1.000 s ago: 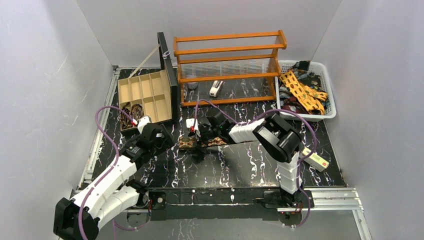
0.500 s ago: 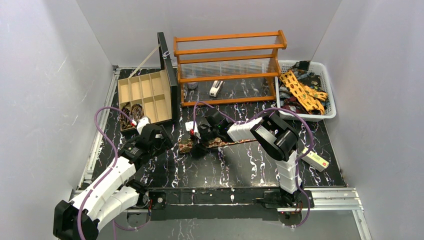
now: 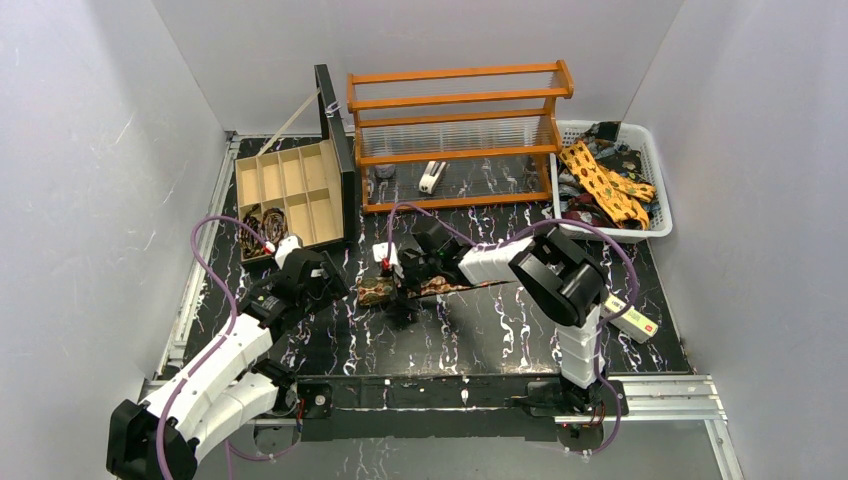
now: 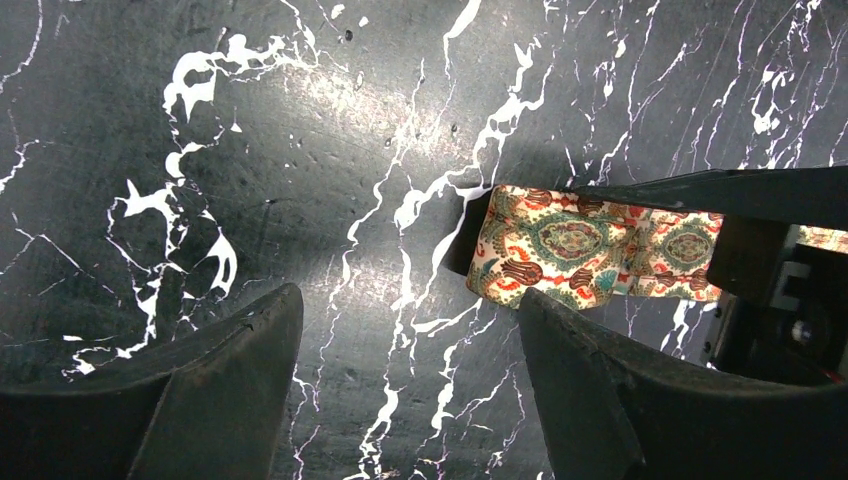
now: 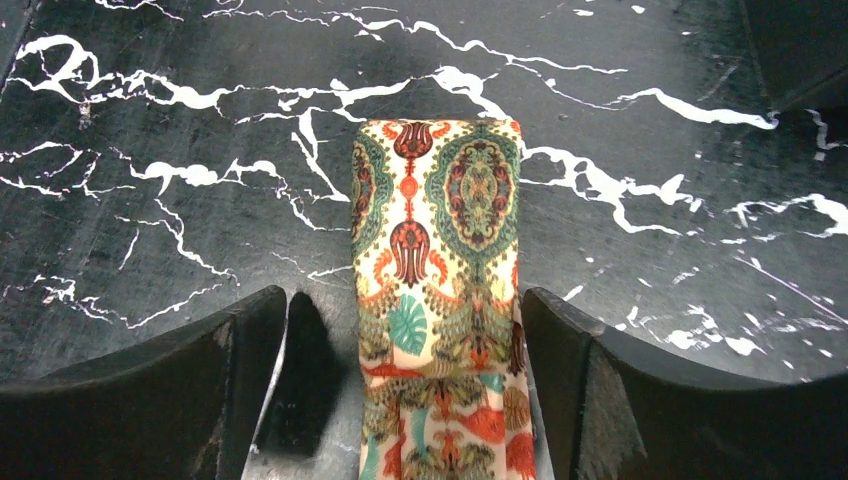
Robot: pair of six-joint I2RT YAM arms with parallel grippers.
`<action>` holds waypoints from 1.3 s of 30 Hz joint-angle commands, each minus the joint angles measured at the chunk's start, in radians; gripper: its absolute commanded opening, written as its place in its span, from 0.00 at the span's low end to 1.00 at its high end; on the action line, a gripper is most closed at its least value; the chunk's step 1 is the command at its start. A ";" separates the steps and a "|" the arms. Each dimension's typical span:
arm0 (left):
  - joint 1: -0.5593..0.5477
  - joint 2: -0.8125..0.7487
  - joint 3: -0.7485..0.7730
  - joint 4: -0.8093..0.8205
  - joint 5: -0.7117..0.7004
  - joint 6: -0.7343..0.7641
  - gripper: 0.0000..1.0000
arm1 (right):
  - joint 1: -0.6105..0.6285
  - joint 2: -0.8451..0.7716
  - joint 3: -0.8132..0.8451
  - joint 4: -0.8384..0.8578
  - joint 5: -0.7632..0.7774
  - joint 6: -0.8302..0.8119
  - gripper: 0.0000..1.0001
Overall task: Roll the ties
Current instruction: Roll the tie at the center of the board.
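Observation:
A patterned tie [image 3: 430, 287], cream with red and green motifs, lies as a flat strip on the black marbled table. Its folded end [image 5: 437, 190] points left. My right gripper [image 3: 400, 285] is open and straddles the strip near that end; in the right wrist view the gripper [image 5: 402, 297] has the tie between its fingers, with a gap on the left side. My left gripper [image 3: 325, 282] is open and empty just left of the tie's end. In the left wrist view it [image 4: 407, 300] is above bare table, with the tie [image 4: 560, 245] at upper right. Rolled ties [image 3: 262, 222] sit in a box compartment.
A wooden compartment box [image 3: 290, 170] with its lid raised stands at the back left. An orange wooden rack [image 3: 455, 100] is at the back centre. A white basket [image 3: 655, 180] of loose ties is at the back right. A small white-and-red box [image 3: 632, 320] lies at the right.
The tie's strip lies about where it did one second ago. My right gripper dipped slightly left and came back. The left arm has barely moved.

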 commanded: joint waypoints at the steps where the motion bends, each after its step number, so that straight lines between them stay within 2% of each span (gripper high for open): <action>1: 0.005 -0.008 -0.013 0.018 0.019 -0.011 0.76 | 0.002 -0.139 -0.047 0.122 0.099 0.114 0.98; 6: 0.005 -0.002 -0.006 0.023 0.037 0.012 0.79 | 0.000 -0.281 -0.146 0.293 0.316 0.331 0.99; 8: 0.007 0.008 -0.008 0.033 0.050 0.024 0.80 | -0.002 -0.337 -0.170 0.315 0.482 0.528 0.99; 9: 0.010 0.014 -0.011 0.045 0.060 0.026 0.81 | -0.005 -0.360 -0.164 0.265 0.594 0.680 0.99; 11: 0.019 0.031 -0.024 0.088 0.108 0.031 0.82 | -0.018 -0.386 -0.106 0.050 0.794 0.949 0.99; 12: 0.027 0.047 -0.032 0.107 0.132 0.034 0.82 | -0.029 -0.383 -0.072 -0.055 0.833 1.031 0.99; 13: 0.035 0.055 -0.035 0.118 0.151 0.034 0.82 | -0.040 -0.376 -0.036 -0.176 0.835 1.113 0.99; 14: 0.042 0.064 -0.039 0.129 0.165 0.035 0.83 | -0.048 -0.367 -0.015 -0.233 0.770 1.174 0.99; 16: 0.065 0.069 -0.052 0.164 0.205 0.038 0.84 | -0.049 -0.353 -0.028 -0.222 0.618 1.240 0.99; 18: 0.107 0.071 -0.072 0.209 0.277 0.045 0.85 | -0.049 -0.344 -0.066 -0.162 0.530 1.333 0.90; 20: 0.155 0.084 -0.092 0.244 0.367 0.051 0.85 | -0.049 -0.319 -0.076 -0.160 0.509 1.402 0.80; 28: 0.241 0.112 -0.150 0.340 0.511 0.064 0.82 | -0.040 -0.216 0.015 -0.207 0.421 1.383 0.49; 35: 0.246 0.135 -0.152 0.329 0.507 0.076 0.81 | -0.034 -0.143 0.063 -0.236 0.374 1.386 0.41; 39: 0.246 0.129 -0.145 0.318 0.496 0.078 0.81 | -0.027 -0.121 0.085 -0.253 0.380 1.386 0.40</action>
